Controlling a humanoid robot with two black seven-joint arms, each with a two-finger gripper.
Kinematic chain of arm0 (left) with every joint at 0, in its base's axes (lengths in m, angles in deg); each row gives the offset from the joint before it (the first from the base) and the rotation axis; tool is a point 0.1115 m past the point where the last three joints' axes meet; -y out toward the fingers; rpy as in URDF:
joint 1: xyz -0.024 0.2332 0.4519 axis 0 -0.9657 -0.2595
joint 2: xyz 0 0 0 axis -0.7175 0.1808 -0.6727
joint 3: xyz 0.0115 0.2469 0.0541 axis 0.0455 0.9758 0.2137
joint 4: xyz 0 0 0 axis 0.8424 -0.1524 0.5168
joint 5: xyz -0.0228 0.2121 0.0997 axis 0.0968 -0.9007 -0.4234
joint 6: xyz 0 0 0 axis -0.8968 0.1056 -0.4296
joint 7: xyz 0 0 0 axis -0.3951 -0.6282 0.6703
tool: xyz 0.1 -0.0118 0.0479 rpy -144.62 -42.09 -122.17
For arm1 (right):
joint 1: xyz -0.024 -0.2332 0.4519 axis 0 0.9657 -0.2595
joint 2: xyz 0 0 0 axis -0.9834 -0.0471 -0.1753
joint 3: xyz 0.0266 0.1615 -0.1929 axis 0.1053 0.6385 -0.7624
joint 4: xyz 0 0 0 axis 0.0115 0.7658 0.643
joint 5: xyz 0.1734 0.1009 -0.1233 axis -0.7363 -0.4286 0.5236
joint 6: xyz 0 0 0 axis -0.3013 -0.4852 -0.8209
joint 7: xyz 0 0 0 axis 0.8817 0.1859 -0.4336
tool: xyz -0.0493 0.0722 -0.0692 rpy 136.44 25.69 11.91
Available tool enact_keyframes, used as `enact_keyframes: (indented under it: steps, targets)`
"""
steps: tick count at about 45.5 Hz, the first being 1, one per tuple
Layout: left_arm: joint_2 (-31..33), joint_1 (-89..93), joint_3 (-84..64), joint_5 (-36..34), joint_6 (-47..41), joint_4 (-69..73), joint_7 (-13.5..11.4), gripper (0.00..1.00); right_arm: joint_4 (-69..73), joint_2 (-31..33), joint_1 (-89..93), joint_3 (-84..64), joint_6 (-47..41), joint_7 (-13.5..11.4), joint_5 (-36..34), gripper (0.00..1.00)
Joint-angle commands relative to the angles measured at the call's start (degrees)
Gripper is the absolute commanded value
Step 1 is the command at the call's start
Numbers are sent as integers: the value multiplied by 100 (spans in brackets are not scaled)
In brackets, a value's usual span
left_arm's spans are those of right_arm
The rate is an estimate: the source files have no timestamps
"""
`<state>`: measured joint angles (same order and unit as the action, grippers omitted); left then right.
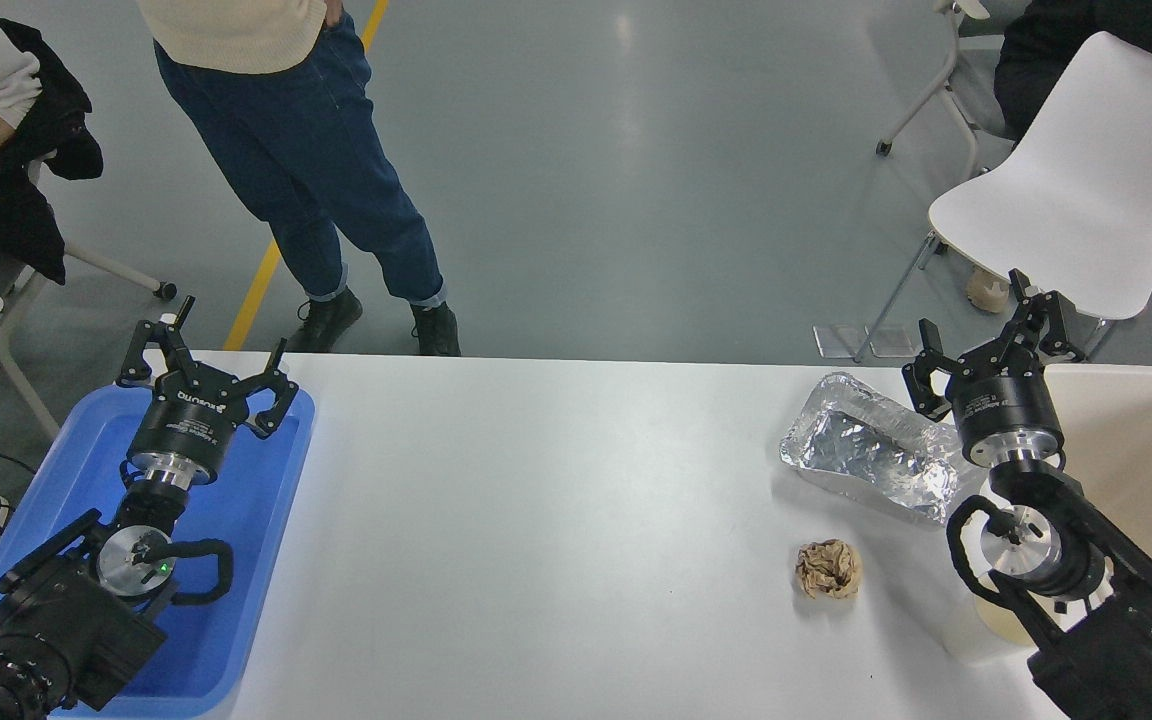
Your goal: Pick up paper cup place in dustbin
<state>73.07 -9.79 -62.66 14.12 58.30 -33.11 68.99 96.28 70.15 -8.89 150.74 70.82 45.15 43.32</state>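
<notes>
While mostly hidden, the paper cup (986, 625) sits near the table's (556, 520) right edge.

You are looking at a blue tray (266, 560), a crinkled silver foil tray (871, 450), a brown paper ball (828, 569) and a beige dustbin (1151, 440).

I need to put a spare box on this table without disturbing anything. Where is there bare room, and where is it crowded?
The widest bare patch runs across the white table, between the blue tray on the left and the foil tray and brown paper ball on the right. The right end is crowded: the right arm, a paper cup mostly hidden beneath it, and the dustbin.
</notes>
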Motion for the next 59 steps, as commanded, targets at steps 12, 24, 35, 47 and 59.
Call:
enact_keyframes:
  steps: [12, 24, 35, 47, 59]
  targets:
    - [0, 0, -8, 0, 2, -1, 0, 100, -15, 11, -16, -8, 0, -3, 0, 100]
    - [9, 0, 1, 0, 2, -1, 0, 100, -76, 11, -121, -8, -17, -3, 0, 100]
    - [9, 0, 1, 0, 2, -1, 0, 100, -173, 20, -148, 9, 35, -3, 0, 100]
    - [0, 0, 1, 0, 2, -1, 0, 100, -252, 134, -130, -8, 18, -12, 8, 100]
    - [0, 0, 1, 0, 2, -1, 0, 100, -322, 477, -95, -316, 79, -20, 8, 100]
